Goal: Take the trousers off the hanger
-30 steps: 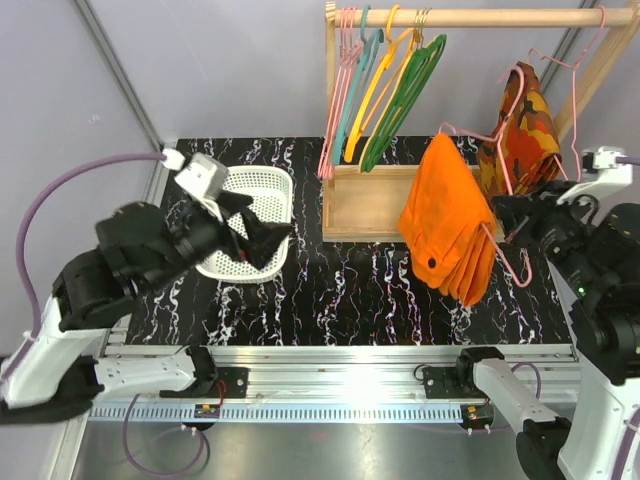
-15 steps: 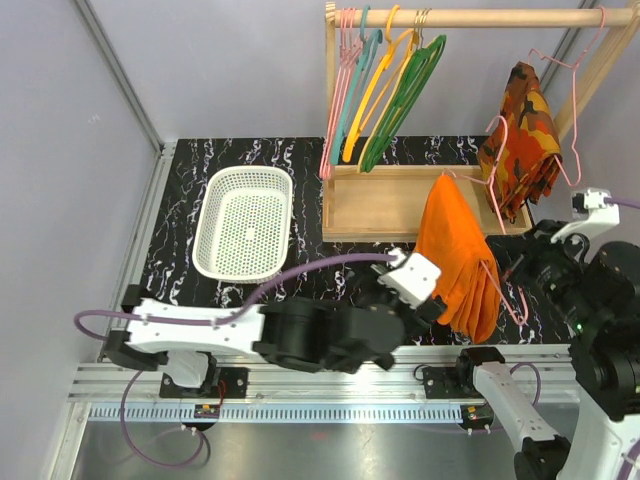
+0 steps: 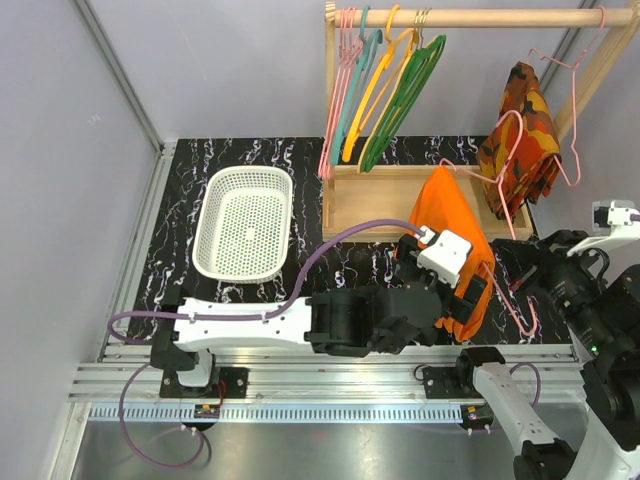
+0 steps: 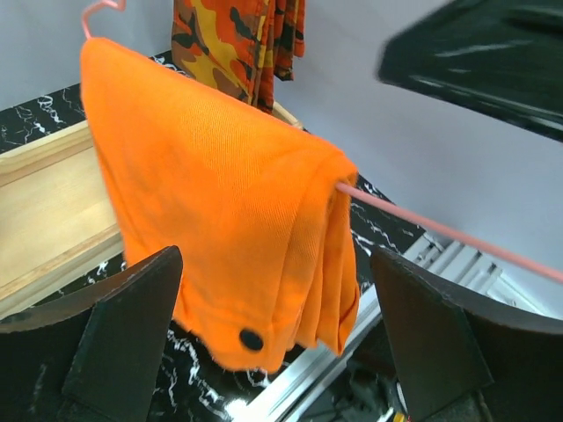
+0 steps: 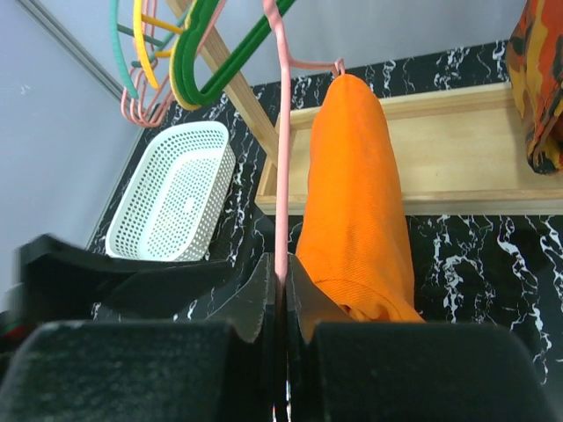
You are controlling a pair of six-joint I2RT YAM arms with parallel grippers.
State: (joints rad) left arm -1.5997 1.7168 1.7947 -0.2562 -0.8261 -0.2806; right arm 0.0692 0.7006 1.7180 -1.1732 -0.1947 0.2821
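The bright orange trousers (image 3: 448, 215) hang folded over the thin pink hanger (image 3: 517, 305) above the table's right side. My right gripper (image 3: 522, 272) is shut on the hanger's wire (image 5: 282, 176) and holds it up; the trousers (image 5: 352, 193) hang just left of its jaws (image 5: 281, 281). My left arm reaches across the table. My left gripper (image 3: 468, 295) is open at the trousers' lower edge. In the left wrist view its fingers (image 4: 114, 343) stand wide apart with the trousers (image 4: 220, 202) hanging between and beyond them, untouched. The pink wire (image 4: 440, 233) sticks out to the right.
A white basket (image 3: 248, 222) sits at the left back. A wooden box (image 3: 375, 205) stands under the wooden rail (image 3: 470, 17), which carries several coloured hangers (image 3: 385, 90). A camouflage garment (image 3: 520, 140) hangs at the right on another pink hanger (image 3: 575, 100).
My left arm swung from the basket at the left across to the trousers and now has its open jaws at their lower edge. The right gripper brought hanger and trousers lower and nearer.
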